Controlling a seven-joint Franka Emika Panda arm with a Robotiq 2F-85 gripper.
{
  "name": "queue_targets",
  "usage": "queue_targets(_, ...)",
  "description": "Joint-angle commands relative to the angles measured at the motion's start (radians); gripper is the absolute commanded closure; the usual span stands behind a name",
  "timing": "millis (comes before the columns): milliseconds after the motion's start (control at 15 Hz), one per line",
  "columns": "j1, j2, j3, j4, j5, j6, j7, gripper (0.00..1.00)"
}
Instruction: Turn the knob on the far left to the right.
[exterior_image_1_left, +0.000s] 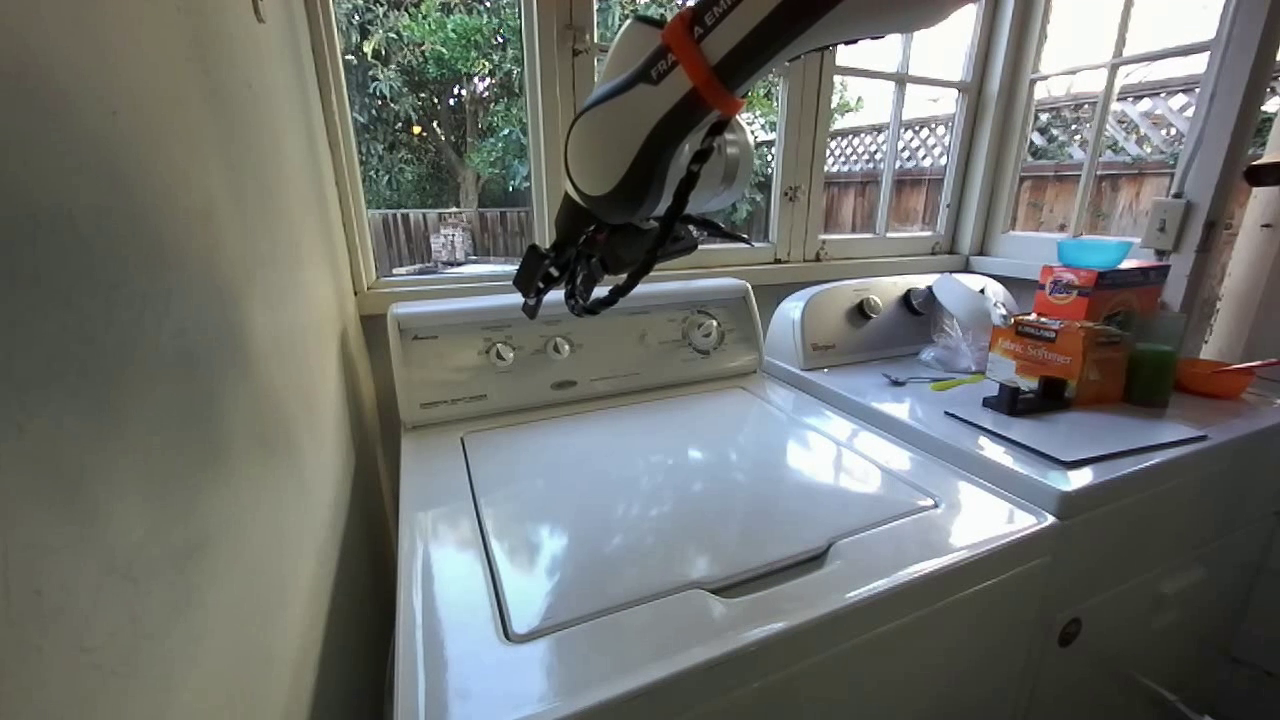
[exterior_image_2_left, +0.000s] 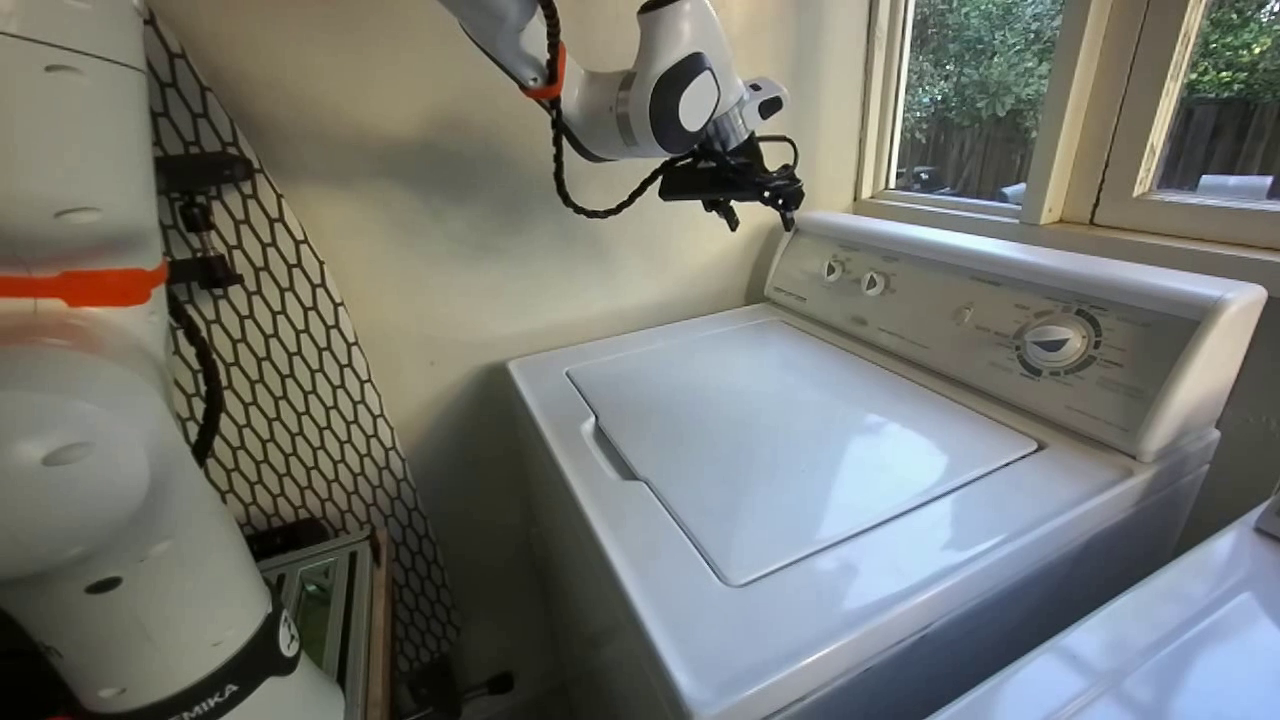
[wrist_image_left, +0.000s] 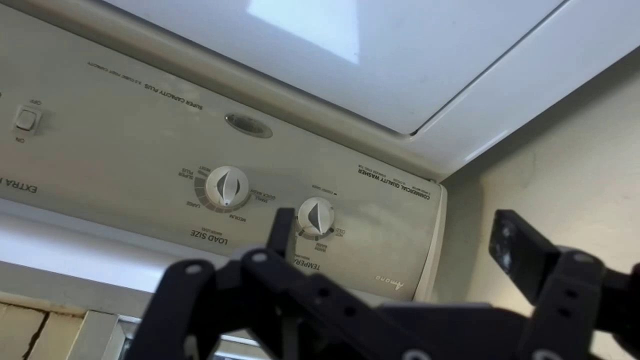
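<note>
The knob on the far left is a small round silver-grey dial on the white washer's panel. It shows in both exterior views (exterior_image_1_left: 501, 353) (exterior_image_2_left: 833, 269) and upside down in the wrist view (wrist_image_left: 316, 216). In the wrist view its pointer ridge stands nearly along the picture's vertical. My gripper (exterior_image_1_left: 555, 290) is open and empty, above and in front of the panel's left end, apart from the knob. It also shows in an exterior view (exterior_image_2_left: 762, 220). In the wrist view the jaws (wrist_image_left: 394, 225) are wide apart; the knob appears beside the left finger's tip, on its inner side.
A twin small knob (wrist_image_left: 227, 186) sits beside it, and a large timer dial (exterior_image_2_left: 1056, 343) stands further right. A wall (exterior_image_1_left: 200, 400) runs close along the washer's left side. Windows are behind the panel. A second machine with boxes (exterior_image_1_left: 1050, 355) stands at the right.
</note>
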Motion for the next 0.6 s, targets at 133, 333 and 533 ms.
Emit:
queue_targets(133,-0.020,0.026,0.025,0.023,-0.024,0.009,0.018,0.00)
queue_targets(333,0.003,0.126,0.036,0.112,-0.071,0.008,0.004,0.00)
queue_targets(533,0.028,0.225,0.037,0.219,-0.114,-0.009,-0.002,0.00)
